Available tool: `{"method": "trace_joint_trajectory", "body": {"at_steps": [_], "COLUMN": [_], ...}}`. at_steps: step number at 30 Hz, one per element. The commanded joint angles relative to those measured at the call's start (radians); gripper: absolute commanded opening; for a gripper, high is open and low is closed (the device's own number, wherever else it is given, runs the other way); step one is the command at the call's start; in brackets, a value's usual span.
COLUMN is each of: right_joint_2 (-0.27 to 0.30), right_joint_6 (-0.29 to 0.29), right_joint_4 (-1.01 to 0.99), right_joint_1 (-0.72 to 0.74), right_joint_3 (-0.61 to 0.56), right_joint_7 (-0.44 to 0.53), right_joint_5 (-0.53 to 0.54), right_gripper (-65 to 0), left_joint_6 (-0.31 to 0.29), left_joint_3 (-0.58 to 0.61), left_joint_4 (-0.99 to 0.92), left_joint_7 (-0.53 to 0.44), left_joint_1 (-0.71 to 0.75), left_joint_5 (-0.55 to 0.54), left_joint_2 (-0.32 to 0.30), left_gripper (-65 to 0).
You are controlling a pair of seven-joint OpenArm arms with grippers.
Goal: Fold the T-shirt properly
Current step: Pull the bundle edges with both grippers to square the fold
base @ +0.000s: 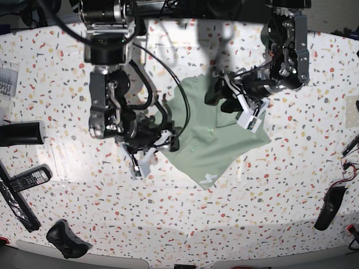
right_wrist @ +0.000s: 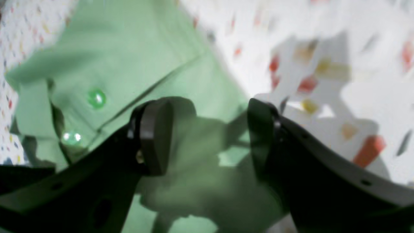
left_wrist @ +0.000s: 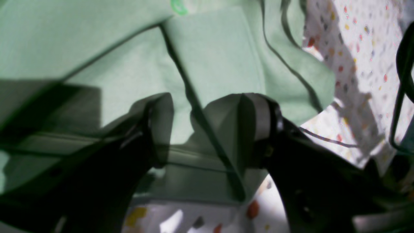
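Base view is showing the T-shirt lying bunched on the speckled table between the open left gripper and open right gripper, so uneven pinches are risking a crooked fold.

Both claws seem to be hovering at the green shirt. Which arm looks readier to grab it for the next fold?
Probably the left. The left gripper is open with the T-shirt lying under both fingers and a layered edge between them. The right gripper is open at the shirt's edge, one finger over the speckled table.
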Motion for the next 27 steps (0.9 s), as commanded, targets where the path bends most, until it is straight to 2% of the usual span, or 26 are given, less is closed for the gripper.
{"method": "trace_joint_trajectory", "body": {"at_steps": [1,4,7,10,12,14,17,20,27], "right_joint_2": [-0.002,-0.002,-0.003,-0.003,-0.009,-0.024,-0.064,-0.113,-0.115], "right_joint_6": [0.012,0.025,0.029,0.029,0.038,0.072,0.072,0.072,0.072], "right_joint_4": [0.014,0.032,0.077,0.132,0.169,0.203,0.22,0.22,0.233], "right_joint_1": [0.011,-0.015,-0.05,-0.085,-0.111,-0.14,-0.172,-0.183,-0.178], "right_joint_3": [-0.01,-0.038,-0.062,-0.072,-0.072,-0.072,-0.072,-0.072,-0.108], "right_joint_7": [-0.044,-0.114,-0.12,-0.159,-0.22,-0.271,-0.289,-0.29,-0.291], "right_joint_5": [0.008,0.057,0.076,0.106,0.171,0.249,0.336,0.337,0.335], "right_gripper": [-29.5,-29.5,-29.5,-29.5,-29.5,-29.5,-29.5,-29.5,-29.5], "left_joint_6": [0.015,0.021,0.064,0.072,0.077,0.115,0.139,0.139,0.179], "left_joint_3": [-0.001,-0.001,-0.001,-0.001,-0.001,-0.001,-0.001,-0.001,-0.001], "left_joint_4": [0.005,0.005,0.005,0.005,0.005,0.005,0.005,0.005,0.008], "left_joint_7": [0.011,0.014,0.013,0.002,-0.043,-0.118,-0.162,-0.166,-0.11], "left_joint_1": [-0.01,-0.027,-0.053,-0.078,-0.087,-0.087,-0.098,-0.123,-0.17], "left_joint_5": [0.039,0.053,0.053,0.053,0.053,0.054,0.054,0.076,0.079], "left_joint_2": [-0.023,-0.079,-0.149,-0.213,-0.25,-0.278,-0.297,-0.295,-0.296], "left_gripper": [-34.8,-34.7,-34.7,-34.7,-34.7,-34.7,-34.7,-34.7,-34.7]}}
